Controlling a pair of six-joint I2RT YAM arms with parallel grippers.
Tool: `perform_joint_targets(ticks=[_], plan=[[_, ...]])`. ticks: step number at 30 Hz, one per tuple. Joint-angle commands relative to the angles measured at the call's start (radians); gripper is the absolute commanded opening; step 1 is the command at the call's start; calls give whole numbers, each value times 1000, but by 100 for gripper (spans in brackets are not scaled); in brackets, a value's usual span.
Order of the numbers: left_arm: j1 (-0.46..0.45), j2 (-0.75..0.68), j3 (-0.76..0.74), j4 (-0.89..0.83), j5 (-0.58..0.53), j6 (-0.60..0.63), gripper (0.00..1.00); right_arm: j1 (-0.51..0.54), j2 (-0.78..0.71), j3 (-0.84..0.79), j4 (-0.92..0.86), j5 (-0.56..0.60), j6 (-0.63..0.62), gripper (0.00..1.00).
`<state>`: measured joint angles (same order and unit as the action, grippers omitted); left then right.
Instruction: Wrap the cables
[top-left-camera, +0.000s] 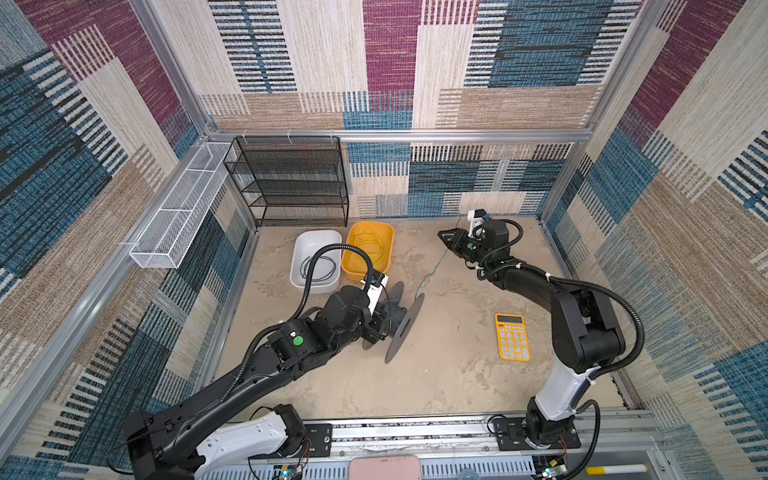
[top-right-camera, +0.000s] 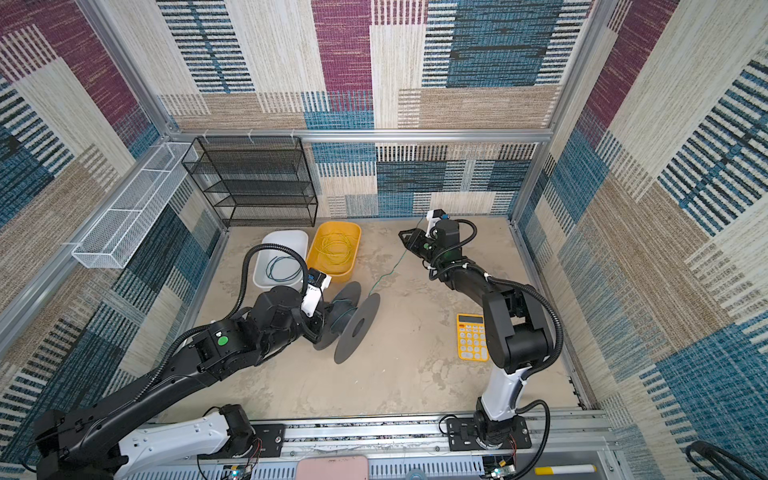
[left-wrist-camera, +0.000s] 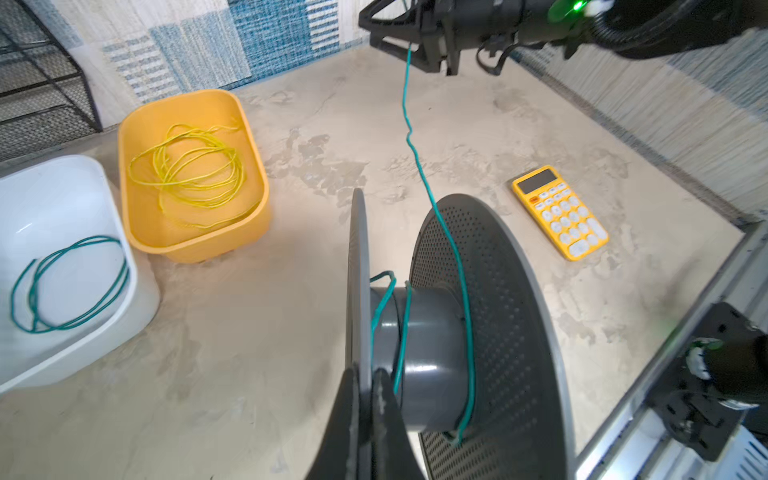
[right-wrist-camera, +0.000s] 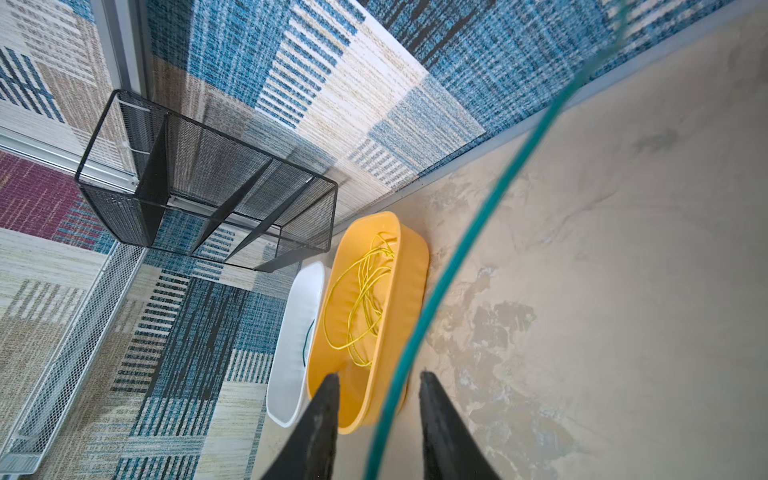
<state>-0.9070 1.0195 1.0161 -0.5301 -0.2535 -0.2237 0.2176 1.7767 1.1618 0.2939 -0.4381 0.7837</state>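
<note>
A dark grey spool (top-left-camera: 399, 322) (left-wrist-camera: 424, 353) is held up above the table with a teal-green cable (left-wrist-camera: 409, 137) wound loosely round its hub. My left gripper (left-wrist-camera: 368, 374) is shut on the spool's thin near flange. From the spool the teal cable (top-left-camera: 434, 268) runs up to my right gripper (top-left-camera: 446, 239), raised near the back wall. In the right wrist view the cable (right-wrist-camera: 478, 224) passes loosely between the fingers of the open right gripper (right-wrist-camera: 379, 378). A yellow cable (left-wrist-camera: 187, 166) lies coiled in a yellow tub (top-left-camera: 347, 266). A dark teal cable (left-wrist-camera: 70, 282) lies coiled in a white tub (top-left-camera: 297, 249).
A yellow calculator (top-left-camera: 512, 336) lies on the table to the right of the spool. A black mesh shelf (top-left-camera: 291, 183) stands against the back wall behind the tubs. A white wire basket (top-left-camera: 178, 208) hangs along the left wall.
</note>
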Motion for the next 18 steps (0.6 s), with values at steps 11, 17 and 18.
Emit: perform_joint_targets(ticks=[11,17,18], plan=[[8,-29,110,-63,-137,58,0,-117,-94,-39,-132,-32,-4,80],[11,-30,125,-90,-131,75,0,-180,-158,-101,-98,-96,-23,88],[12,-27,123,-92,-126,76,0,-186,-169,-92,-106,-108,-34,88]])
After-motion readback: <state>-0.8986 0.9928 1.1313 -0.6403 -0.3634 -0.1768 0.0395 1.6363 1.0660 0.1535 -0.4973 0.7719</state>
